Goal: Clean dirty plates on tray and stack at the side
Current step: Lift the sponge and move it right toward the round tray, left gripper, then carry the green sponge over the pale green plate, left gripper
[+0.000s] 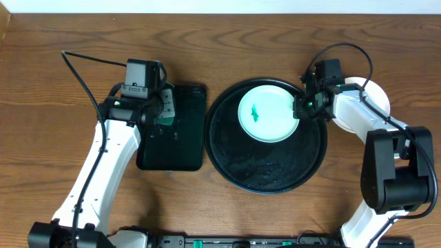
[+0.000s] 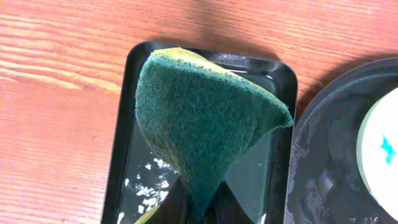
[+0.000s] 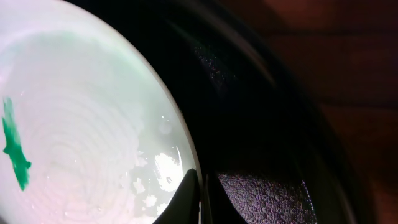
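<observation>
My left arm reaches up from the near-left corner of the table (image 1: 62, 41), elbow out, wrist bent down over the sponge tray (image 1: 187, 148). My left gripper (image 1: 164, 110) is clamped on the sponge (image 2: 205, 118). The sponge is folded to a point between the fingers, its dark green face fanning out above the sponge tray's wet floor.

My right arm comes from the near-right corner, folds back at the elbow and stretches left across the tray (image 1: 275, 172) rim. My right gripper (image 1: 301, 109) sits low at the plate's (image 1: 272, 120) right edge. In the wrist view its fingertips (image 3: 186, 194) are drawn nearly together, one over the plate, the other on the tray side, pinching the rim.

The plate lies in the far half of the tray, a green smear (image 3: 15, 149) at its middle, left of my right fingers. A second plate (image 1: 377, 93) rests on the table just right of the tray, partly under my right forearm.
</observation>
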Controlling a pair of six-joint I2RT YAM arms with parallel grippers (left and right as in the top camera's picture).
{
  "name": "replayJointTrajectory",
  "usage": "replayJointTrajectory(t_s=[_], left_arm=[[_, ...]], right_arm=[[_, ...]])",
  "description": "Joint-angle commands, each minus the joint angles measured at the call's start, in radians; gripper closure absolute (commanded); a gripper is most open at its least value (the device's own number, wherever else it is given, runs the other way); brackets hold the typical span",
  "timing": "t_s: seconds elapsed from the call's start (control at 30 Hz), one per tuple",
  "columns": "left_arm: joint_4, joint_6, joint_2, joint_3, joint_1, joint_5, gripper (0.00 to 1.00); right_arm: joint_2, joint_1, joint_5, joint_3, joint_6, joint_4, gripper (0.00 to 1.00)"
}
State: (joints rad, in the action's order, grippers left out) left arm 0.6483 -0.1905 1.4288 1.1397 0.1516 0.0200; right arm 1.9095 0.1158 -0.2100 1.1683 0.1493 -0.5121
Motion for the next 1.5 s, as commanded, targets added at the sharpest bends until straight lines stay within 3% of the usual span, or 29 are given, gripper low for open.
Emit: replayJointTrajectory(t_s=[0.0, 0.9, 1.47], left_arm=[[0.001, -0.059, -0.006, -0.006, -0.005, -0.005, 0.93], [0.005, -0.190, -0.006, -0.006, -0.005, -0.006, 0.93], [0.020, -0.189, -0.004, -0.011, -0.004, -0.005, 0.93]], right_arm=[[0.008, 0.006, -0.008, -0.005, 0.003, -0.003, 0.98], [0.008, 0.006, -0.008, -0.005, 0.004, -0.003, 0.98], [0.008, 0.006, -0.008, -0.005, 0.011, 0.000, 0.99]])
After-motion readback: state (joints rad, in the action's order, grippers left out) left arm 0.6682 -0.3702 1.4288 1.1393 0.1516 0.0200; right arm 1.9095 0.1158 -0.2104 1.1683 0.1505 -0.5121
